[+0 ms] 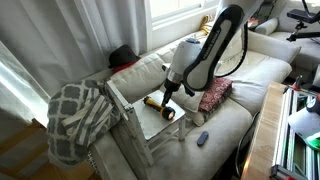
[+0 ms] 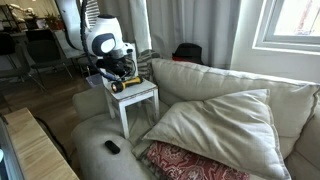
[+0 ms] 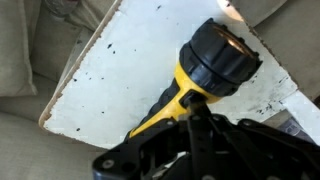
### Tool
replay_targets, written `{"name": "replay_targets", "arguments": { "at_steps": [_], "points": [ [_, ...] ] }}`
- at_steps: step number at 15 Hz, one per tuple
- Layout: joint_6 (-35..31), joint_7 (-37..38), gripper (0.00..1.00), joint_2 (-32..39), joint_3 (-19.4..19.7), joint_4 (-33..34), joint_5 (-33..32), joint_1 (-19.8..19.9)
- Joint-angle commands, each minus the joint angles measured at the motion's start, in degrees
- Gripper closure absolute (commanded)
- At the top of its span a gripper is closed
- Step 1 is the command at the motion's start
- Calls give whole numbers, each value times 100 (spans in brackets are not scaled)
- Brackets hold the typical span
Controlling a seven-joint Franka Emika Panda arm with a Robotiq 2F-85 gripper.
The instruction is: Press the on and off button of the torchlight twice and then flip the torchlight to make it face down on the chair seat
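Note:
The torchlight lies on its side on the chair seat. It has a yellow body and a wide black head, which points to the upper right in the wrist view. My gripper is shut, and its joined fingertips rest on the yellow body just behind the head, holding nothing. In both exterior views the gripper stands straight over the torchlight on the small pale chair seat. The fingers hide part of the torchlight's handle.
A grey plaid blanket hangs over the sofa's end. The chair stands on a cream sofa with a large cushion and a red patterned pillow. A small dark remote lies on the sofa seat.

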State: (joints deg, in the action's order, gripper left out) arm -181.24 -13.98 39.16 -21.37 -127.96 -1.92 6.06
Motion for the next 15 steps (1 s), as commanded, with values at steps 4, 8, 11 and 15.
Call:
{"name": "replay_targets", "arguments": {
  "at_steps": [4,8,11,15],
  "points": [
    [38,111,100,245,225,201,-226,-239],
    [158,160,100,208,551,233,-275,-548],
    [202,179,100,223,683,268,-286,-717],
    [291,150,100,301,620,335,-287,-751]
  ]
}}
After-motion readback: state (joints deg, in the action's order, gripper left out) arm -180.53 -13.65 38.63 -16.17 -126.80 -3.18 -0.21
